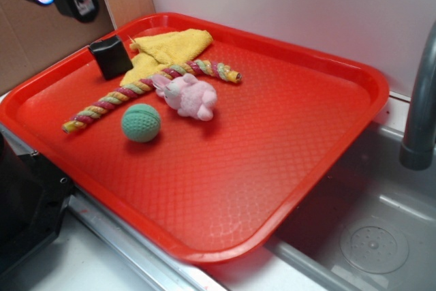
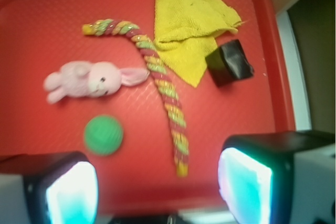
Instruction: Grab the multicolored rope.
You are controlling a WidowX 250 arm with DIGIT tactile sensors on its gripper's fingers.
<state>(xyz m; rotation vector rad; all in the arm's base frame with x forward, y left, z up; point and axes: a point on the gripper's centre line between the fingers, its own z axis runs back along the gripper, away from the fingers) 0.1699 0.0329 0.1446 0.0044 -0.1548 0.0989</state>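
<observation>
Red plastic tray (image 2: 47, 3) is seen from the wrist view with all items on it. Nearest the camera, the gripper (image 2: 157, 187) is held well above the tray, its two fingers set wide apart with nothing between them; no contact with any item is made.

Just beyond the fingers, the near end of the multicolored rope (image 2: 168, 98) is recorded. The rope is laid flat and runs away from the camera, then bends toward the far left. A green ball (image 2: 103, 135) lies to its left, apart from it. Farther on, the pink plush bunny (image 2: 86, 81) is noted with one ear touching or nearly touching the rope's mid-section. On the other side, the yellow cloth (image 2: 186, 30) is lapped against the rope's upper half, and a black block (image 2: 229, 62) rests beside the cloth.

Risks, judged from this layout:
- If descent is made at mid-rope, the bunny ear or the cloth edge may be pinched along with the rope.
- If the jaws are closed along the rope's length rather than across it, the strand is likely to be pushed aside, not caught.
- A grasp at the extreme near tip may slip off the tapered end.
- The ball may be nudged and set rolling if approach drifts left.

The free near third is judged the safest target.
</observation>
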